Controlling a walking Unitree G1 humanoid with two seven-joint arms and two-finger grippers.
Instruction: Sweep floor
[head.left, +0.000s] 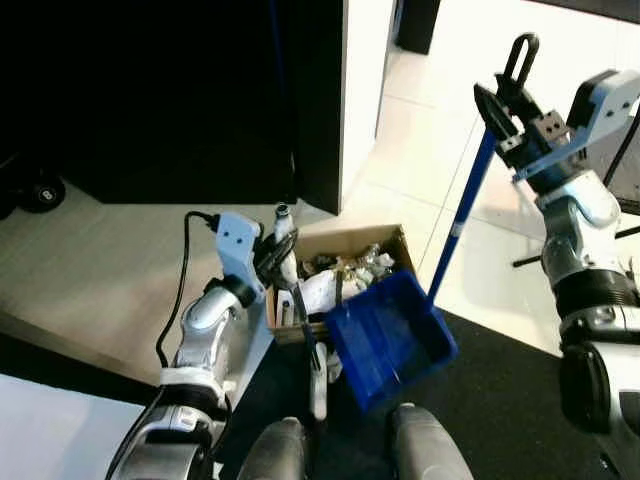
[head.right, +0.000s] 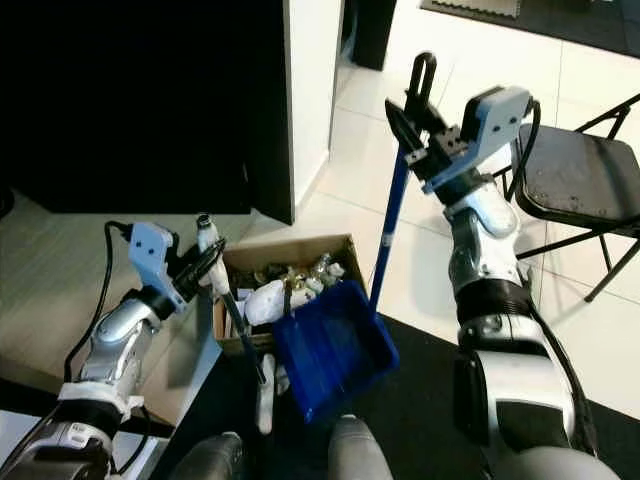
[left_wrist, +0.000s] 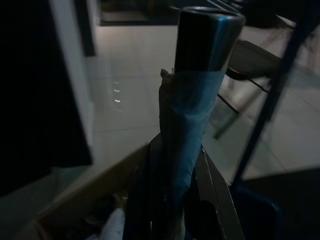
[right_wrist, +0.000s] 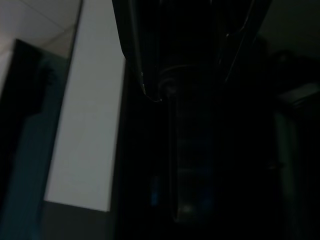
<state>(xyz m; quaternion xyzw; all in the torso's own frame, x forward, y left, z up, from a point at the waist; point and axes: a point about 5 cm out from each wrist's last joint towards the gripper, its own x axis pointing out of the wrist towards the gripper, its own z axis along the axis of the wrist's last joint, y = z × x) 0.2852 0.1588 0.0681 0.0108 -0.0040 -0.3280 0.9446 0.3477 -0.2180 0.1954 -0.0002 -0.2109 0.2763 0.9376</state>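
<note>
Above the litter-filled cardboard box (head.left: 340, 245) tilts a blue dustpan (head.left: 390, 338), jaws pinching both handles.

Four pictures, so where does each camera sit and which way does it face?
Left eye view: on the head, facing down at the cardboard box and blue dustpan; both arms show.
Right eye view: beside it, same scene, plus a black chair.
Left wrist view: looks along the left tool, clamped on the broom handle.
Right wrist view: dark, looks along the right tool, holding the dustpan pole.
Both wrist views share the white wall.
</note>
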